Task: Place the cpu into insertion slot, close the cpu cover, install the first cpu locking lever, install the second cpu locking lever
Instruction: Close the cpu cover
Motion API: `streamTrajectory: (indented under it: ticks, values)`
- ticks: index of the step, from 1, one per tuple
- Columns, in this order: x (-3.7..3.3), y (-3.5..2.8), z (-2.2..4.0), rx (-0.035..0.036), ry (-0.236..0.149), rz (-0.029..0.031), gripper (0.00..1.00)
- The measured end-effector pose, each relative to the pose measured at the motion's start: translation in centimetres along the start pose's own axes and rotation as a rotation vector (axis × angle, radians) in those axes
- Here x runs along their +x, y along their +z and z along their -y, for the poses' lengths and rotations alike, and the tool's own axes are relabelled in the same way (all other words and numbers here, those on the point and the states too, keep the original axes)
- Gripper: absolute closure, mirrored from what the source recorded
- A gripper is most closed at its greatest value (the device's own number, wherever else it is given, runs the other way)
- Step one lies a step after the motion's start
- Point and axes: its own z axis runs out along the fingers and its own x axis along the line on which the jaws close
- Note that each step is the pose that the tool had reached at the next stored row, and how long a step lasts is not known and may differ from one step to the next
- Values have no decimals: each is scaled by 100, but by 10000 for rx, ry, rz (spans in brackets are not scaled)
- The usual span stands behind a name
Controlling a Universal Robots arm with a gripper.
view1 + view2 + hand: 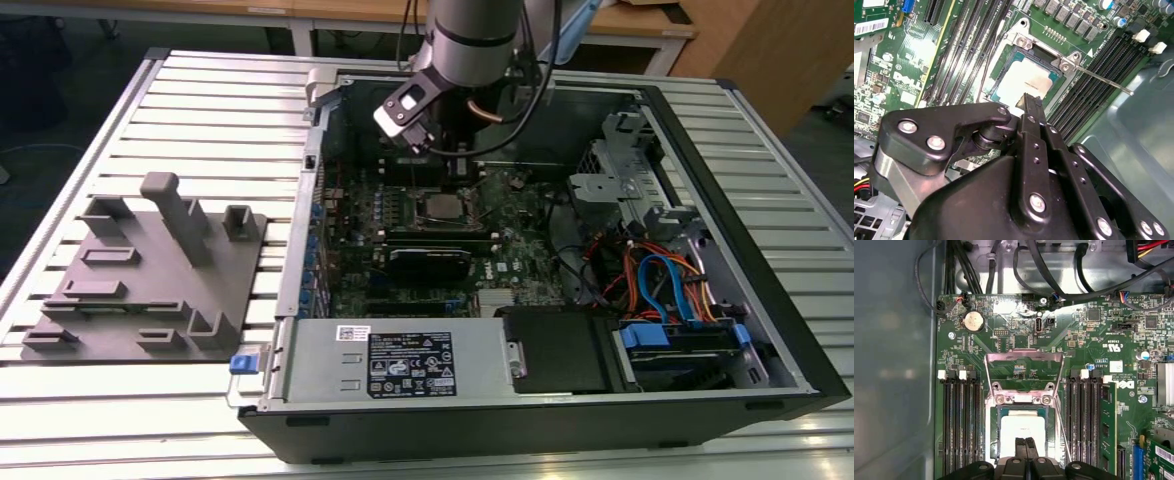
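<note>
And here we are inside the open computer case lying on the slatted worktop, with the arm reaching straight down over the motherboard.

Step one looks done. The cpu sits flat inside the insertion slot, silver top up and square to the rim, between the banks of long black memory slots.

The gripper is right over it. The jaws are pressed narrow, finger against finger, with nothing between them. In the second wrist view the gripper has its tip over the near edge of the cpu. Whether it actually touches the metal, I cannot tell.

Now the cpu cover: it is flipped back on its hinge. The square cut-out shows green board through it rather than the chip, so by my reading the cover is not yet closed.

And the levers? One thin locking lever juts out free from the corner of the slot, clearly unlatched. The other I cannot pick out with certainty.

So I make it one step of four complete, with cover and both levers left. Off to the exterior view's left, a grey fixture tray sits on the worktop, well apart from the action.
</note>
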Motion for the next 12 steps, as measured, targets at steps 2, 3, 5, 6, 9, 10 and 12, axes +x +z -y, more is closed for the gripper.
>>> streamTrajectory:
  ticks: [2,3,5,6,9,10,12]
  values:
    - [0,-11,0,-1,0,3,90]
    - [1,-18,0,-1,0,4,90]
    - [1,-35,0,0,0,7,90]
    - [2,-45,0,0,0,8,90]
    - [3,-69,-1,-1,0,8,90]
    - [3,-74,-1,-1,1,8,90]
    - [3,-76,-1,-2,0,6,90]
